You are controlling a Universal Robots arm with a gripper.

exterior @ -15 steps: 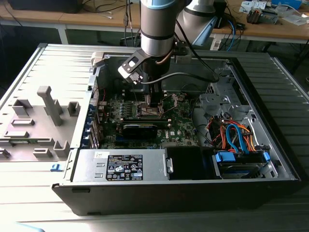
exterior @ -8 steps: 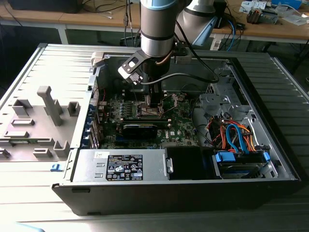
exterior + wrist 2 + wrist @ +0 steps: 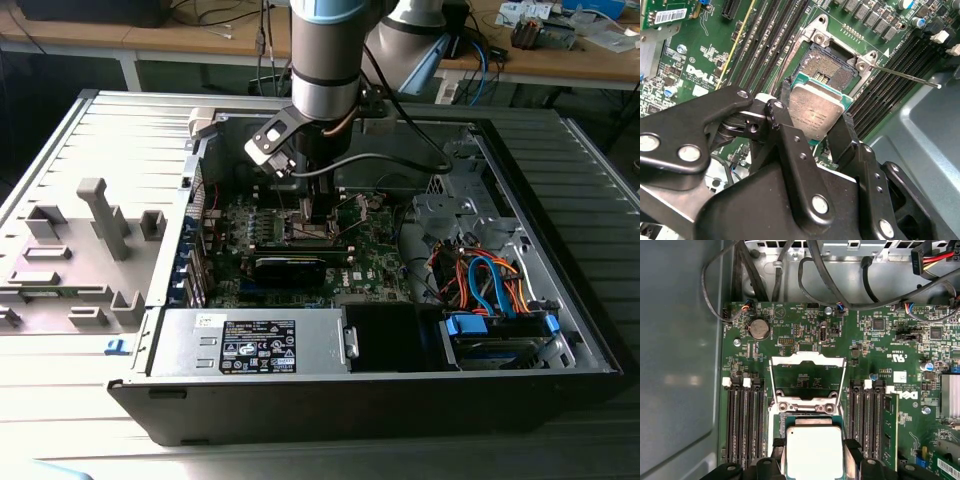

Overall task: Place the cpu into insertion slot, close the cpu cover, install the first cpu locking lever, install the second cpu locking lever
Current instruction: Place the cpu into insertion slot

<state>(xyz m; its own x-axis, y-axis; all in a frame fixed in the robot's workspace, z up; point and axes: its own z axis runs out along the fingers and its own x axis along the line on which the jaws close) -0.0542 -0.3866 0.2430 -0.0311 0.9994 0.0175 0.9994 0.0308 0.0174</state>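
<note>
My gripper (image 3: 812, 125) is shut on the cpu (image 3: 817, 107), a flat square chip with a dull silver top, pinched at two opposite edges by the black fingers (image 3: 842, 137). The cpu hangs just above the near edge of the insertion slot (image 3: 826, 70), whose dark contact field is still exposed. In the first wrist view the cpu (image 3: 814, 450) sits between the fingertips (image 3: 852, 452), and the cpu cover (image 3: 807, 360) stands flipped open beyond it. In the exterior view the gripper (image 3: 313, 218) reaches down into the open computer case over the green board (image 3: 375, 250).
A thin metal locking lever (image 3: 905, 76) juts out beside the socket. Long black memory slots (image 3: 742, 420) flank it on both sides. A black card (image 3: 290, 268), a power supply (image 3: 250, 345), coloured cables (image 3: 480, 280) and the case walls crowd the board. A grey fixture (image 3: 95, 225) lies outside the case.
</note>
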